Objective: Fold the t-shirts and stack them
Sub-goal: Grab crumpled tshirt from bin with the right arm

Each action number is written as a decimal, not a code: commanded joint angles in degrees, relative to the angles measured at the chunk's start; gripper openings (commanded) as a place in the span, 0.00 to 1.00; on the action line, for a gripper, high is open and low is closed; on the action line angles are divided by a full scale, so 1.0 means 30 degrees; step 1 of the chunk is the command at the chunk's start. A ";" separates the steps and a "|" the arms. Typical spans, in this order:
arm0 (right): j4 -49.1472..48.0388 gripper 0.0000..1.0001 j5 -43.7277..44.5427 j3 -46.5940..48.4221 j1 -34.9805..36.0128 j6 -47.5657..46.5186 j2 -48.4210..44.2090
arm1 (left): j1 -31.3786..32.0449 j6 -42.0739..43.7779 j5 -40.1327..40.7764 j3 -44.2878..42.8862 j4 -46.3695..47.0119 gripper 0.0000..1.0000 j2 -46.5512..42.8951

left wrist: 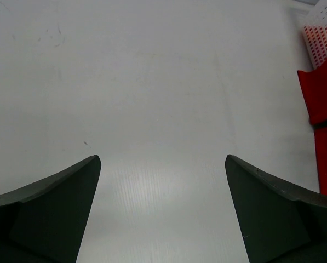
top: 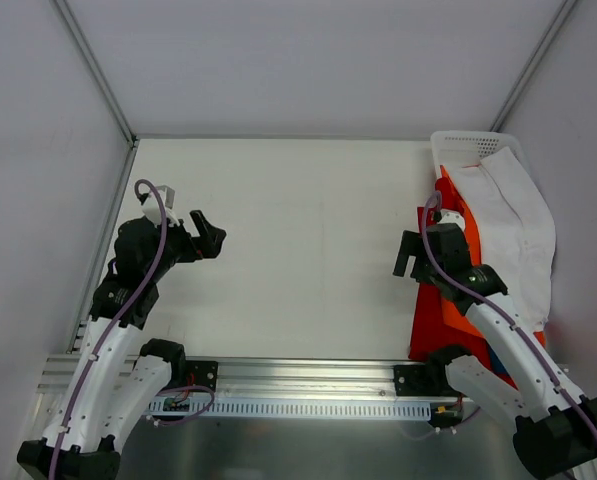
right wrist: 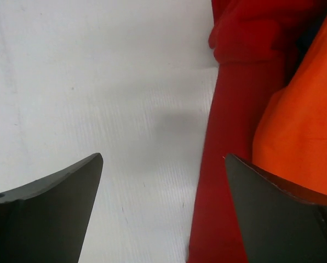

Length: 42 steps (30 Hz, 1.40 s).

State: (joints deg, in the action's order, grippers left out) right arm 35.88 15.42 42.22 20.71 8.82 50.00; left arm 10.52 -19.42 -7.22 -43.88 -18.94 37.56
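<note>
The left gripper (top: 210,233) and right gripper (top: 408,255) both face inward, jaws spread wide, seemingly gripping nothing

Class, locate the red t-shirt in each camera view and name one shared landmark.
Top external: red t-shirt at lower right.
Left wrist: red t-shirt at right edge.
Right wrist: red t-shirt right of centre, beside orange t-shirt.
Shared landmark: white table bordering its left edge.

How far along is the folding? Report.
Done: nothing; the white t-shirt, orange t-shirt and red t-shirt lie heaped, unfolded, by the basket. In hand: nothing; the right gripper is open beside the red one, the left gripper open over the table. Left: all three folds, then stacking.
</note>
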 commanded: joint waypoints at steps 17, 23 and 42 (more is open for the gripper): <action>0.0667 0.99 0.6230 0.3092 -0.2353 0.0401 0.1760 | 0.0124 0.0292 -0.0756 0.0768 -0.0894 0.99 -0.0333; 0.0404 0.99 0.4258 0.2951 -0.7516 0.1073 0.1324 | 0.0242 0.0262 -0.0961 0.0769 -0.0894 0.99 -0.0391; -0.3464 0.99 -0.2096 -0.0420 -1.4374 0.2451 0.4984 | 0.0506 0.0292 -0.1048 0.0769 -0.0923 0.99 -0.0479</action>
State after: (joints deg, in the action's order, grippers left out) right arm 28.03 10.04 40.82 -22.02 14.76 64.95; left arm 11.66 -18.87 -8.99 -41.41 -22.06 36.93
